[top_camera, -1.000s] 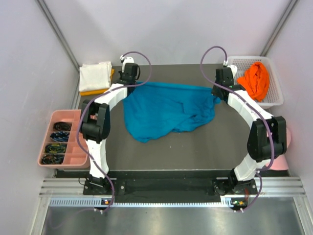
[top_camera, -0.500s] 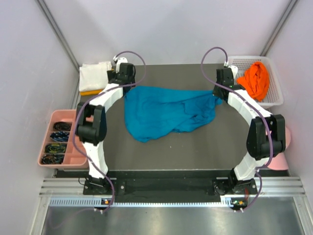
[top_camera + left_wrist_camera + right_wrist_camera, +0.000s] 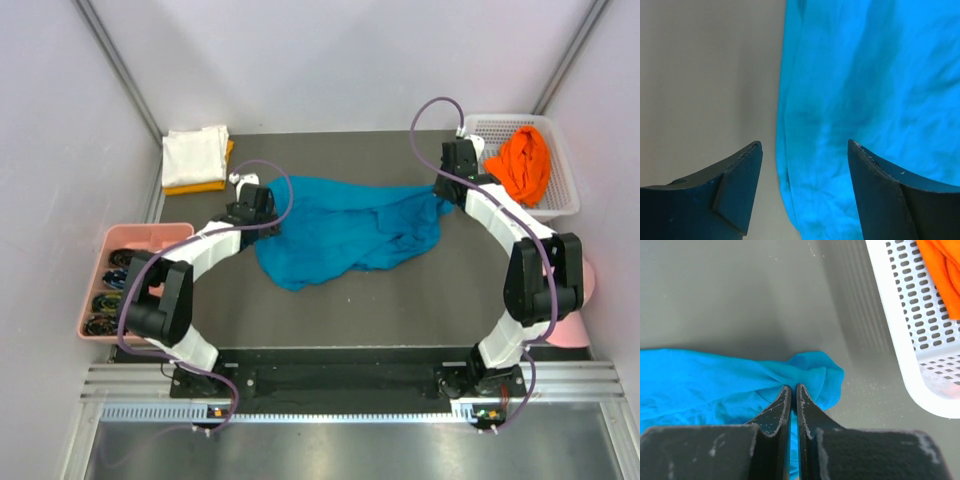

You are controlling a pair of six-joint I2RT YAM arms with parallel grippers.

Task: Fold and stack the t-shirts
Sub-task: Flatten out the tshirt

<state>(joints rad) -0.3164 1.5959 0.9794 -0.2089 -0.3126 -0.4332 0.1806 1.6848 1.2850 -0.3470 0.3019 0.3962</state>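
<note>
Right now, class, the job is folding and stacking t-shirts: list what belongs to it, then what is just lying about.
Belongs to the job:
- teal-blue t-shirt, pinched by the right gripper
- white t-shirt, on the yellow-orange t-shirt
- bright orange t-shirt, in the white basket

Just lying about:
- pink tray of cables
- pink cap

Left hand point(image 3: 805, 147) opened, pulled back nearer, teal-blue t-shirt point(image 3: 340, 225) corner released, slumped

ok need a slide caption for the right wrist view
Right gripper shut on a corner of the teal-blue t-shirt, near a white basket holding an orange t-shirt.
</note>
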